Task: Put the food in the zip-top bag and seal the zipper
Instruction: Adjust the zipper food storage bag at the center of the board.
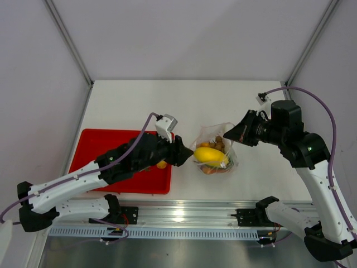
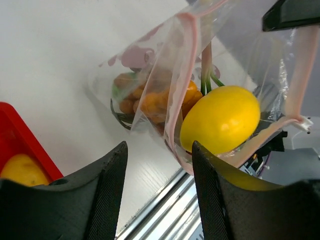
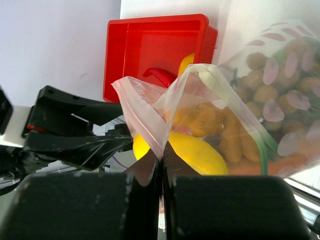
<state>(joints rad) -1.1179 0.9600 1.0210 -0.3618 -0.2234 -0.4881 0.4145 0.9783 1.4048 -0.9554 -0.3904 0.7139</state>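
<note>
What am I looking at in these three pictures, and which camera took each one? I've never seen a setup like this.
These are two robot arms bolted to the near edge of a white table. The wide picture looks down from above and behind them. The other two come from a camera on each wrist, so the dark shapes at the bottom are that arm's own fingers. On the table sit a red tray and a clear zip-top bag. The right gripper is shut on the bag's mouth edge, holding it up. The left gripper is open and empty, facing a yellow lemon that lies in the bag's mouth. Other toy foods are inside. A red chili and a yellow piece lie in the tray.
</note>
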